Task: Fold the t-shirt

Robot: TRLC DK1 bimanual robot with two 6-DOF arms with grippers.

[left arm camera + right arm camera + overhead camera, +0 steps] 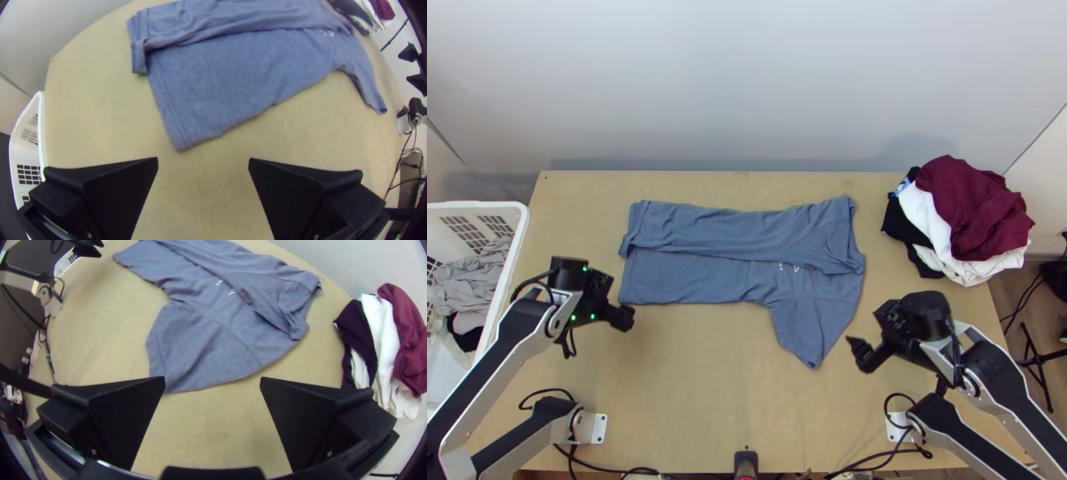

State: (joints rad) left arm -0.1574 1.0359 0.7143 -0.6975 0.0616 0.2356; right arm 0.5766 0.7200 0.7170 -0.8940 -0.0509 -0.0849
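Okay, blue-grey short-sleeved t-shirt (699, 280): on your light wooden table (707, 384), far side folded over.
Left black flat-fingered gripper (621, 318): your jaws spread, near hem.
Right black flat-fingered gripper (861, 354): spread, near sleeve.

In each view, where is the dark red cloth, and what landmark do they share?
Top view: the dark red cloth tops the clothes pile, at right.
Left wrist view: it is beyond the collar end of the blue-grey t-shirt.
Right wrist view: it lies against white cloth.
Shared landmark: the t-shirt's white print.
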